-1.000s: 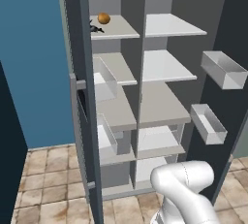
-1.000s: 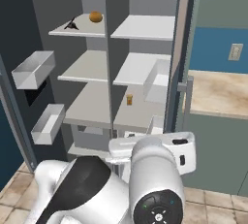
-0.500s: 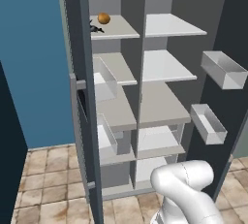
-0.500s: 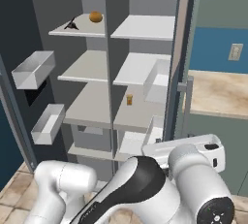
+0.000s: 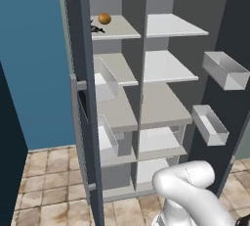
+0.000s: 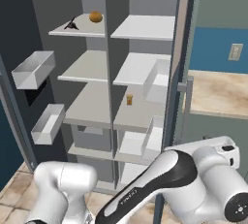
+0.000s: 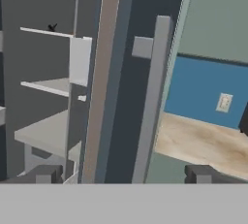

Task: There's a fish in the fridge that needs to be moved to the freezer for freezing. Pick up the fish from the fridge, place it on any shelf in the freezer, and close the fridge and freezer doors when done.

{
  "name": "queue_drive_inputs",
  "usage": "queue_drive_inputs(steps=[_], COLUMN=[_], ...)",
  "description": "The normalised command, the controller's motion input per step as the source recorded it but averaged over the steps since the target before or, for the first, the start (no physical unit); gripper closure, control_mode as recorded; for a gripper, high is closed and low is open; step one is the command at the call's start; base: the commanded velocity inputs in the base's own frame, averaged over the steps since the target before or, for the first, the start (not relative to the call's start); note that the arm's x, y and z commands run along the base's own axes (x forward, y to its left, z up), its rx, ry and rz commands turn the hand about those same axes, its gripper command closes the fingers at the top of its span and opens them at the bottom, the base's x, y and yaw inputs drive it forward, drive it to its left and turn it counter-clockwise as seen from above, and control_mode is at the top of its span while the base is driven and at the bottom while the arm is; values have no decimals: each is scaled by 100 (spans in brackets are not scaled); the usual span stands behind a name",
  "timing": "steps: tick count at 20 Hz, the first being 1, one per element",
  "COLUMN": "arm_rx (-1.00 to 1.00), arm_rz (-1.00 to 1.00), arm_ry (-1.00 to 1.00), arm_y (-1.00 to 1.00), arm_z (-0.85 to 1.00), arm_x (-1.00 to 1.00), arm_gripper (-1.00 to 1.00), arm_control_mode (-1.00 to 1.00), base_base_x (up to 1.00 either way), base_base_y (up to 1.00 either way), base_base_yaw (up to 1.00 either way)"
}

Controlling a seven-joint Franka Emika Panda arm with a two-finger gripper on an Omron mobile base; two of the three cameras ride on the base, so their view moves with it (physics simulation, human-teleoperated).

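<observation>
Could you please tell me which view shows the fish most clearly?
The right base view: the fish lies unobstructed on the top shelf beside the orange ball. In the left base view the door edge partly hides it; the hand view shows a speck.

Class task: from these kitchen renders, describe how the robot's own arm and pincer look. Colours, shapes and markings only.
The arm is glossy white, made of thick rounded segments, with a black joint band bearing small white lettering and a dark round cap at one end. The pincer shows two small, blocky dark grey fingertips. No cables show.

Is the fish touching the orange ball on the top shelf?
Apart. The right base view shows bare shelf between the fish and the orange ball; the left base view hides that gap.
</observation>
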Motion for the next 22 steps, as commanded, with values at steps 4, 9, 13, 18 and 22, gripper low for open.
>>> queue_drive_inputs(steps=[4, 9, 13, 18, 22], arm_rx=[0, -2, -1, 1, 2], arm_rz=[0, 0, 0, 0, 2], arm_ry=[0, -2, -1, -1, 0], arm_y=[-31, -6, -10, -44, -48], arm_z=[-27, -31, -45, -32, -26], arm_x=[47, 55, 38, 49, 66], arm_gripper=[-100, -100, -100, -100, -100], arm_control_mode=[-100, -100, -100, -100, -100], base_base_x=[0, 0, 0, 0, 0], base_base_y=[0, 0, 0, 0, 0], base_base_yaw=[0, 0, 0, 0, 0])
